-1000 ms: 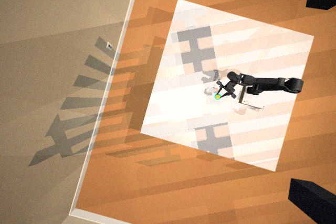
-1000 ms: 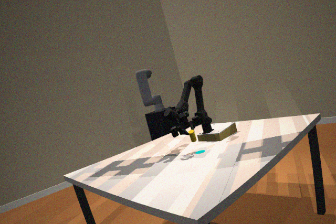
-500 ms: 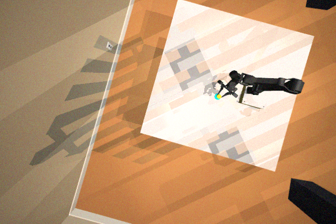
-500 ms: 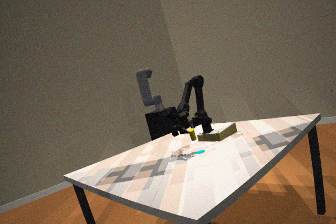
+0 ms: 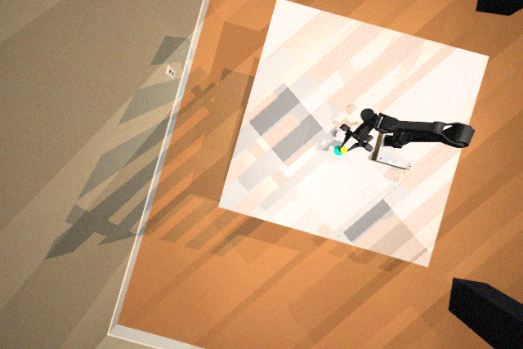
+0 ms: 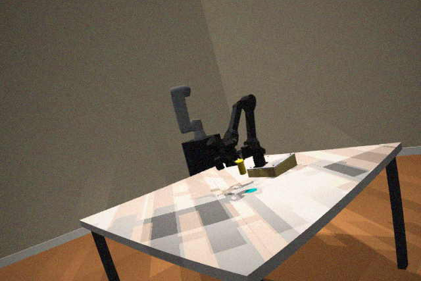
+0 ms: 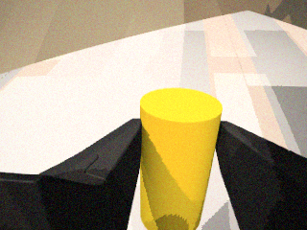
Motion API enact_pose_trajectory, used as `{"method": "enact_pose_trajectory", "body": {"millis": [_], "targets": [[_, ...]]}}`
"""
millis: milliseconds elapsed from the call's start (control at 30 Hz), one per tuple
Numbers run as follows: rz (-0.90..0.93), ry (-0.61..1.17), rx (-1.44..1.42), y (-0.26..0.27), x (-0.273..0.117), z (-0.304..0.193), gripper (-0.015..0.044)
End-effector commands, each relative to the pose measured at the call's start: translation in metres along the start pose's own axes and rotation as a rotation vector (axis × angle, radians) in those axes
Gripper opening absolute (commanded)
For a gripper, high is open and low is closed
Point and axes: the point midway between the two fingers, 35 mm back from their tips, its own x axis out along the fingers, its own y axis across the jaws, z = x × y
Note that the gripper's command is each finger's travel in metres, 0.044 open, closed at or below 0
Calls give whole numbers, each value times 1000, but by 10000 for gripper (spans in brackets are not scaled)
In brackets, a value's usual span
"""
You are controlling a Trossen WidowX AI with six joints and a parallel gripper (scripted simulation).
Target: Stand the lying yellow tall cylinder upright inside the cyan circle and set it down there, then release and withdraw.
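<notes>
The yellow cylinder (image 5: 343,149) (image 6: 241,167) (image 7: 177,158) is held nearly upright, with a slight lean in the exterior view. My gripper (image 5: 345,149) (image 6: 239,162) (image 7: 178,129) is shut on it near its upper end, one black finger on each side. The cylinder hangs above the table, with a gap under it. The cyan circle (image 5: 337,150) (image 6: 251,190) lies flat on the table. From above, the cylinder covers the circle's right edge; the rest shows to its left. The circle is not visible in the wrist view.
The white-topped base box (image 5: 392,163) (image 6: 285,165) stands under the arm's foot, behind the held cylinder in the exterior view. The table (image 5: 304,193) (image 6: 292,210) has patchy shadows across it. A grey arm shape (image 6: 179,111) stands on a black block beyond the table.
</notes>
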Motion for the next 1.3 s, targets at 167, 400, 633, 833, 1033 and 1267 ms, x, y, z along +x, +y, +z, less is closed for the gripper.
{"method": "enact_pose_trajectory", "body": {"millis": [167,400,633,833,1033,1267], "targets": [[14,-47,-27,6,-6,1,105],[23,-79,-49,10,-11,1,105],[32,-109,-73,15,-16,1,105],[40,-133,-94,20,-20,1,105],[49,-156,-116,25,-24,0,105],[51,-162,-121,27,-25,0,105]]}}
